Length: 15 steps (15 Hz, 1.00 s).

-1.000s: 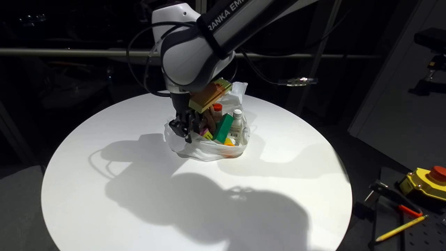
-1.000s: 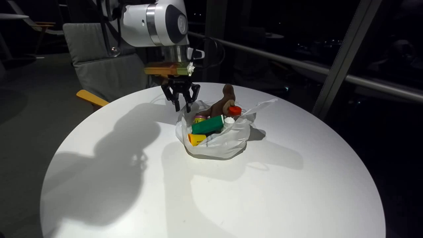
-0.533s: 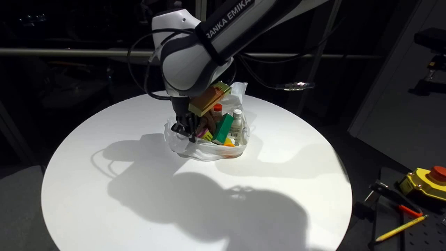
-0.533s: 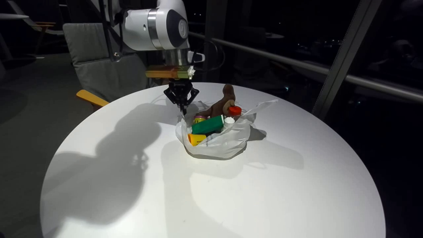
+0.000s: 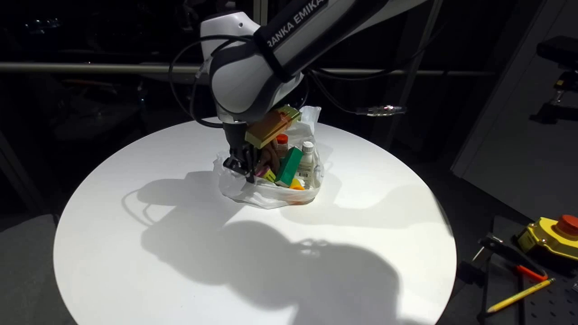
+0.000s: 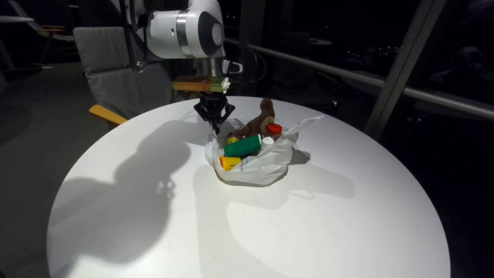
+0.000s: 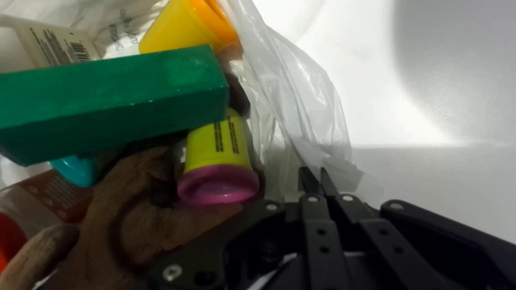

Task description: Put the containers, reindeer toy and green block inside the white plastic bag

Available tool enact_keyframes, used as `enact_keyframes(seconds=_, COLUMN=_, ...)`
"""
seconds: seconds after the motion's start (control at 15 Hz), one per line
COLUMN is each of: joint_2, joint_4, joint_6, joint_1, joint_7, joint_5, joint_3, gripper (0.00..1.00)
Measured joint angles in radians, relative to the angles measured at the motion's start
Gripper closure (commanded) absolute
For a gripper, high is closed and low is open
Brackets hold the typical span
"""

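Observation:
The white plastic bag (image 7: 298, 92) sits open-mouthed on the table, filled with items. My gripper (image 7: 318, 180) is shut on a fold of its rim, with thin plastic running between the fingertips. Inside the bag, the green block (image 6: 242, 146) lies slanted across the top. Behind it the brown reindeer toy (image 6: 254, 126) rises above the rim. Among the containers are a white-capped bottle (image 5: 306, 158), a red-capped bottle (image 5: 282, 143), a yellow pot with an orange lid (image 7: 189, 28) and a yellow pot with a pink lid (image 7: 217, 161). Their lower parts are hidden.
A round white table (image 5: 253, 275) carries the bag, near its far edge in both exterior views. An orange-yellow box (image 5: 273, 127) is fixed to my wrist above the bag. A grey chair (image 6: 115, 69) stands beside the table, and an emergency stop (image 5: 553, 237) sits off to the side.
The jaws have gone from open to shut, taking hold of the bag's rim. The gripper came down a little, then shifted slightly sideways. The bag's contents look unmoved.

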Motion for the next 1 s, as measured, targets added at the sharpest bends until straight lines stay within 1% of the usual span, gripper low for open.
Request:
enact_keyframes(seconds=0.13, joint_2=-0.012, joint_4=0.003, joint_6=-0.018, joint_1=-0.008, joint_7=-0.001, joint_5=0.018, joint_3=0.001, gripper=0.96)
enact_keyframes(seconds=0.47, joint_2=-0.063, joint_4=0.002, joint_6=-0.072, joint_1=-0.025, joint_7=-0.018, joint_5=0.055, joint_3=0.01, gripper=0.98)
enact_keyframes(seconds=0.53, joint_2=-0.072, joint_4=0.001, joint_6=-0.079, joint_1=-0.026, joint_7=-0.024, joint_5=0.059, joint_3=0.013, gripper=0.96)
enact_keyframes(seconds=0.67, joint_2=-0.085, joint_4=-0.001, joint_6=-0.09, joint_1=-0.029, joint_7=-0.031, joint_5=0.064, joint_3=0.019, gripper=0.96)
enact_keyframes(seconds=1.0, joint_2=-0.094, joint_4=-0.002, joint_6=-0.109, joint_1=-0.031, joint_7=-0.049, joint_5=0.082, joint_3=0.029, gripper=0.98)
